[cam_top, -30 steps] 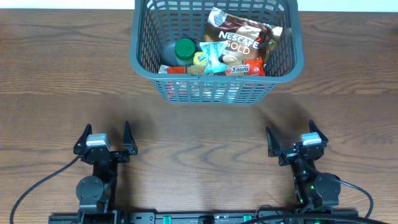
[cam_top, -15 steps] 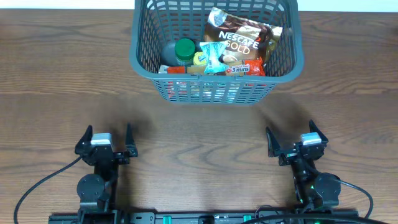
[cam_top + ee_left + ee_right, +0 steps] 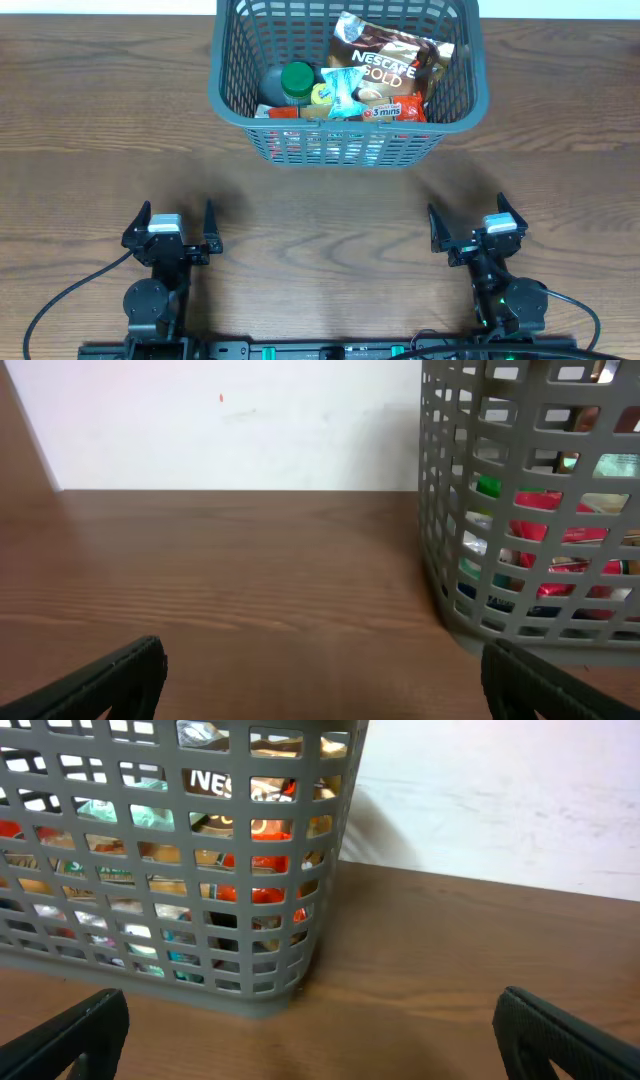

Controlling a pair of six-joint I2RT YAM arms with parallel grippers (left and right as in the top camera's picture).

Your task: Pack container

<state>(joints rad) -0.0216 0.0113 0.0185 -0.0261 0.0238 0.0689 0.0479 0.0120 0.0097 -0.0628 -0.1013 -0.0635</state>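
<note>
My 2 arms sit folded low at the bottom edge of the overhead view, 1 at lower left and 1 at lower right, each wrist pointing up the frame toward the container [image 3: 340, 145]. My left tool [image 3: 176, 210] is spread wide with nothing between its fingers, hovering over bare wood. My right tool [image 3: 466, 208] is equally wide apart and empty, turned slightly so its right finger reaches a little higher in the frame than its left.

The container stands at top center on the brown surface [image 3: 100, 120], well apart from both tools. Inside it a Nescafé Gold pouch [image 3: 385, 60] leans at the right, a green-lidded jar [image 3: 296, 80] sits at the left, and smaller packets crowd between them.

In the left wrist view the container [image 3: 530, 510] fills the right side, red and green packaging visible through the slats, with my 2 dark fingertips [image 3: 100, 680] at the bottom corners. In the right wrist view the container [image 3: 170, 870] fills the upper left, and my fingertips [image 3: 570, 1035] frame the bottom corners.
</note>
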